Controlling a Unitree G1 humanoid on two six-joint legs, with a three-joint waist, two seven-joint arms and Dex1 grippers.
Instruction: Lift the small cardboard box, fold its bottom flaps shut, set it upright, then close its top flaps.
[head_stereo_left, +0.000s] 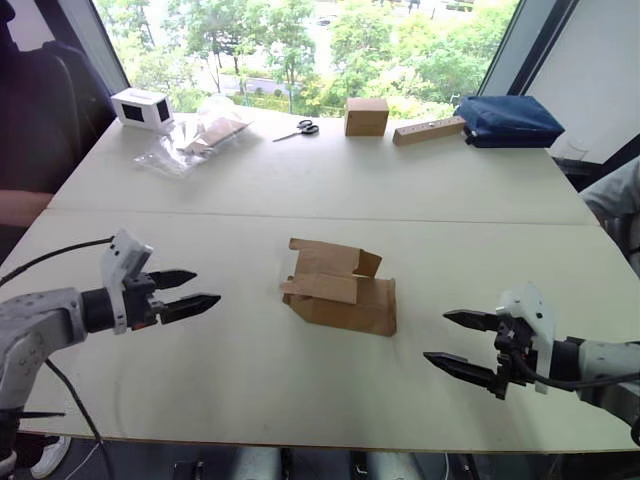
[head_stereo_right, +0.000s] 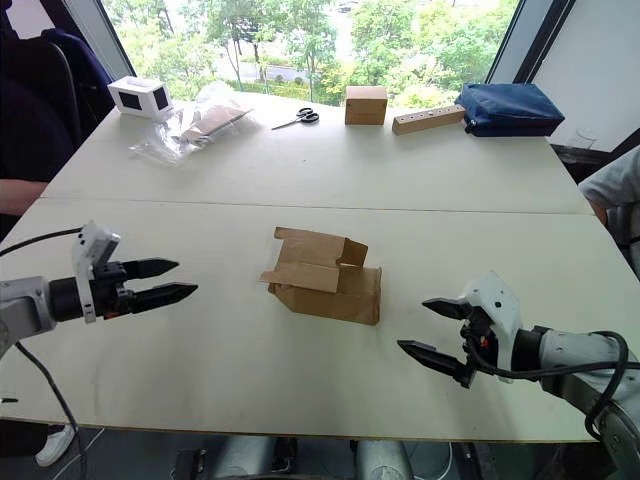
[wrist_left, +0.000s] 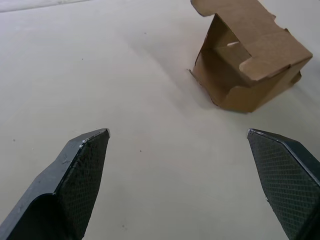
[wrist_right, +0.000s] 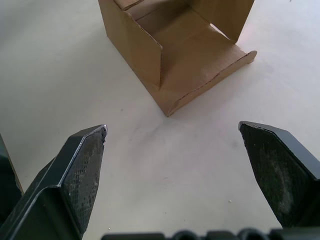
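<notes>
Table (head_stereo_left: 300, 180), pale, two boards butted w/ a seam across mid-frame, takes up most of the head views. Dark blue folded bag (head_stereo_left: 507, 120) sits at upper right, near the far edge.

Small cardboard box (head_stereo_left: 345, 290) lies on its side at centre frame, on the near board, just below the seam. Both ends are unsealed: flaps (head_stereo_left: 322, 287) stick out on its left end, and the right wrist view looks into the hollow end w/ a flap lying flat on the table (can't tell which end is top or bottom). Nothing touches it.

Left gripper (head_stereo_left: 195, 289) at mid-left, fingers spread apart, pointing toward the box, well apart from it. Right gripper (head_stereo_left: 458, 340) at lower right, fingers also spread wide, aimed at the box's right end, near but not touching.

Far edge, smaller stuff: clear plastic bag (head_stereo_left: 190, 140) upper left, white box w/ dark panel (head_stereo_left: 141, 108) beside it, wooden block w/ holes (head_stereo_left: 428, 130), neat brown cube (head_stereo_left: 366, 116) top centre, scissors (head_stereo_left: 298, 129) left of the cube.
</notes>
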